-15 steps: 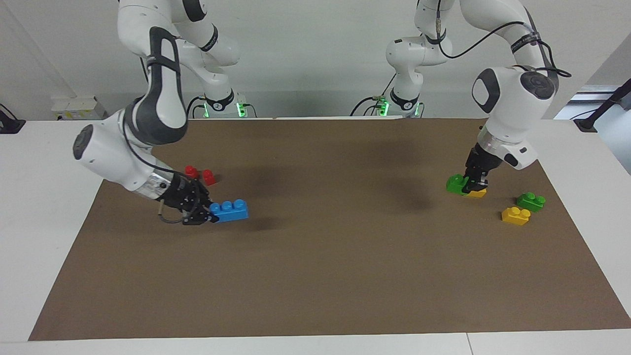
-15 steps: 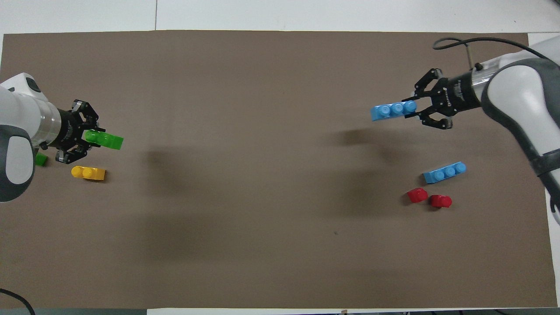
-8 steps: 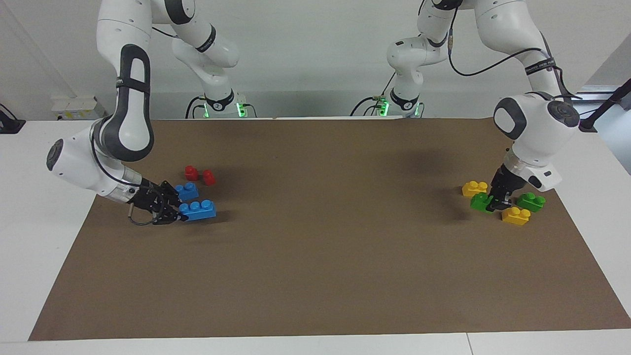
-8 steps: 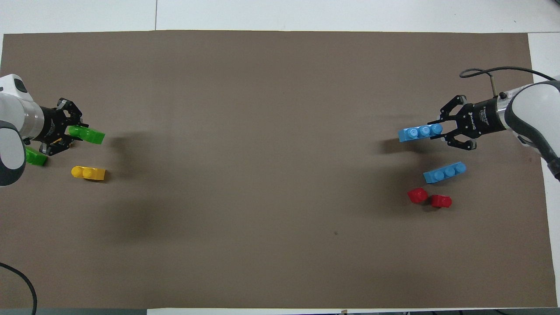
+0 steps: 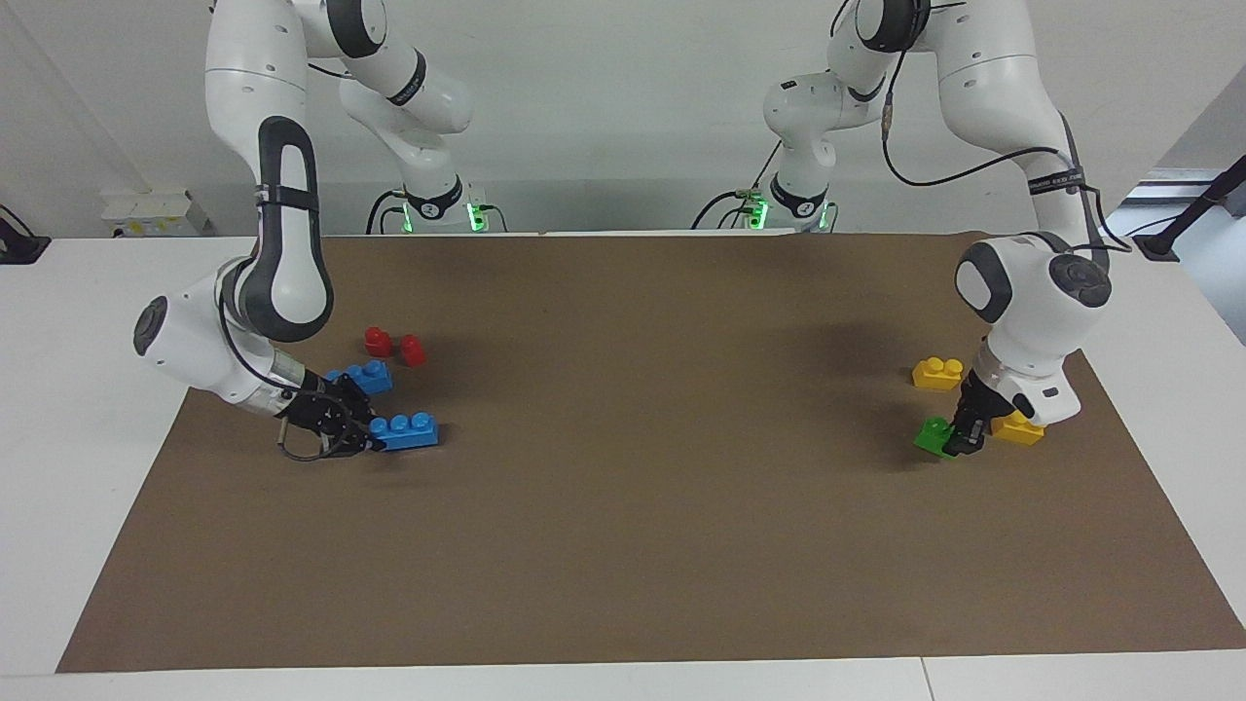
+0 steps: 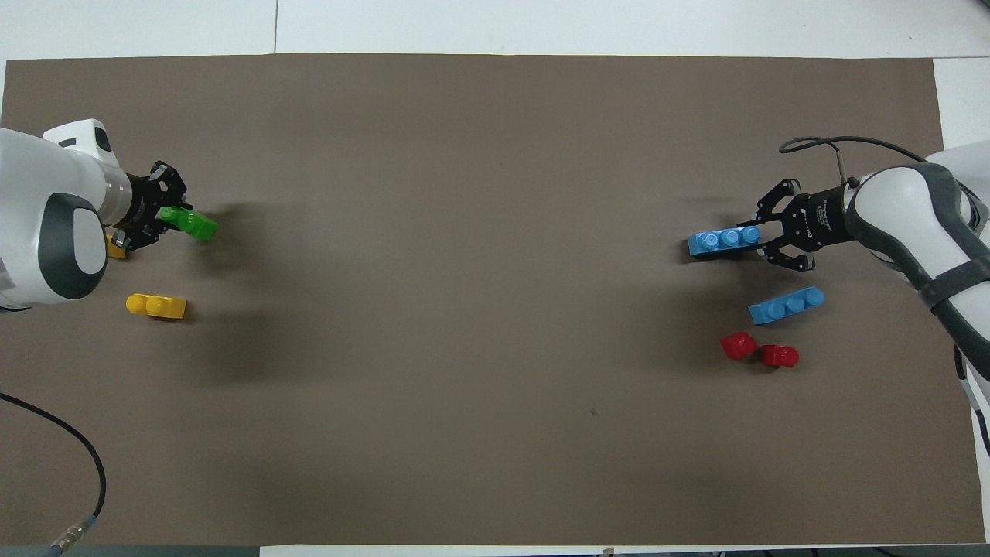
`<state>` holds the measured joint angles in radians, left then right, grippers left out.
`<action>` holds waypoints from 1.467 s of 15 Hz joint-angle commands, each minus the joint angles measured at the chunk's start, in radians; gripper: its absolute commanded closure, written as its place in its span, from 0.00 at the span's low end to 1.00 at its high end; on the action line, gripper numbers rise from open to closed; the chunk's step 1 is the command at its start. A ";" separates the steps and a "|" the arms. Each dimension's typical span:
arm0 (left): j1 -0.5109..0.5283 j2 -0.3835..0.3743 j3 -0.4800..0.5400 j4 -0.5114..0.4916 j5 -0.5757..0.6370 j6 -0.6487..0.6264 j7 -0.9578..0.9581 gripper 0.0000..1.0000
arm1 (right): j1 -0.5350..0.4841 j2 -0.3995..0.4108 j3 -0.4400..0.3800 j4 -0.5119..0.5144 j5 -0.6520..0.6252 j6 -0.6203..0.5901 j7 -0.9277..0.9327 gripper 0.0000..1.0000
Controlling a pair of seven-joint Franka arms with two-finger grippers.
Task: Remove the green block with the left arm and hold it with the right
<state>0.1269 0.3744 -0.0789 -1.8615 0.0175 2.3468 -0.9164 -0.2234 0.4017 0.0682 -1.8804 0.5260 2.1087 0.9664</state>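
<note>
Evidently the removal was done: the left gripper [image 5: 959, 435] clasped the green block [image 5: 932, 434] low over the brown mat [image 5: 623, 545] at the left arm's end of the worktop [image 5: 88, 321], beside a yellow brick [image 5: 1018, 429] and apart from another yellow brick [image 5: 937, 372]. The block's long axis ran out from the fingers toward the table's middle, somewhat tilted. The right gripper [image 5: 362, 436] clamped a blue three-stud brick [image 5: 410, 430] near a second blue brick [image 5: 362, 376] and two red pieces [image 5: 394, 346]. Next, I judged, a set-down or handover.
</note>
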 commanded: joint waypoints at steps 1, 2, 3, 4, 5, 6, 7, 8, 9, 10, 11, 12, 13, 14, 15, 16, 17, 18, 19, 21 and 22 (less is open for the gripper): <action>-0.012 0.026 0.008 0.021 0.007 0.023 0.011 1.00 | 0.007 -0.014 0.004 -0.034 0.005 0.039 -0.008 0.52; -0.012 0.029 0.008 0.021 0.007 0.023 0.011 1.00 | 0.022 -0.014 0.004 -0.029 0.005 0.034 0.006 0.25; -0.013 0.035 0.008 0.021 0.007 0.025 0.007 1.00 | 0.022 -0.015 0.004 -0.022 0.003 0.028 0.030 0.12; -0.018 0.037 0.010 0.019 0.006 0.028 -0.010 1.00 | 0.022 -0.020 0.004 -0.019 0.003 0.025 0.049 0.06; -0.021 0.038 0.011 0.018 0.007 0.041 -0.022 1.00 | 0.022 -0.021 0.004 -0.008 0.003 0.014 0.052 0.04; -0.021 0.038 0.011 0.018 0.010 0.046 -0.018 1.00 | 0.022 -0.024 0.002 0.003 0.003 0.005 0.054 0.03; -0.023 0.038 0.011 0.018 0.015 0.054 -0.015 0.57 | 0.022 -0.029 0.001 0.020 0.000 -0.012 0.055 0.03; -0.027 0.038 0.011 0.019 0.015 0.060 -0.013 0.01 | 0.022 -0.044 0.001 0.044 -0.017 -0.044 0.057 0.02; -0.029 0.038 0.011 0.019 0.016 0.066 -0.012 0.00 | 0.022 -0.064 -0.001 0.065 -0.036 -0.065 0.043 0.00; -0.029 0.038 0.010 0.022 0.016 0.068 -0.009 0.00 | 0.022 -0.090 -0.001 0.076 -0.094 -0.078 0.022 0.00; -0.027 0.035 0.010 0.025 0.018 0.068 -0.002 0.00 | 0.025 -0.122 0.007 0.084 -0.189 -0.090 -0.038 0.00; -0.029 0.026 0.010 0.027 0.018 0.068 -0.002 0.00 | 0.042 -0.148 0.009 0.093 -0.248 -0.116 -0.107 0.00; -0.029 0.017 0.008 0.030 0.019 0.056 -0.001 0.00 | 0.045 -0.176 0.009 0.108 -0.280 -0.154 -0.185 0.00; -0.029 -0.003 0.008 0.033 0.021 0.048 0.014 0.00 | 0.044 -0.199 0.006 0.124 -0.290 -0.197 -0.280 0.00; -0.041 -0.026 0.008 0.033 0.028 0.036 0.052 0.00 | 0.035 -0.228 0.004 0.135 -0.308 -0.243 -0.395 0.00; -0.047 -0.053 0.008 0.033 0.033 0.004 0.097 0.00 | 0.030 -0.256 0.004 0.139 -0.326 -0.280 -0.511 0.00; -0.047 -0.084 0.008 0.033 0.033 -0.035 0.158 0.00 | 0.032 -0.285 0.001 0.141 -0.346 -0.309 -0.603 0.00; -0.050 -0.119 0.007 0.033 0.033 -0.081 0.218 0.00 | 0.033 -0.315 0.002 0.141 -0.380 -0.334 -0.667 0.00; -0.056 -0.156 0.007 0.038 0.033 -0.139 0.290 0.00 | 0.041 -0.345 0.007 0.145 -0.412 -0.369 -0.714 0.00; -0.056 -0.218 0.007 0.071 0.035 -0.268 0.465 0.00 | 0.059 -0.383 0.012 0.171 -0.449 -0.453 -0.825 0.00; -0.055 -0.241 0.007 0.099 0.033 -0.334 0.550 0.00 | 0.085 -0.386 0.012 0.193 -0.474 -0.485 -0.872 0.00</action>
<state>0.0787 0.2028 -0.0810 -1.7887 0.0363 2.1374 -0.5219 -0.1694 0.0394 0.0719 -1.7137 0.1053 1.6833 0.1965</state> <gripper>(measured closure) 0.000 0.000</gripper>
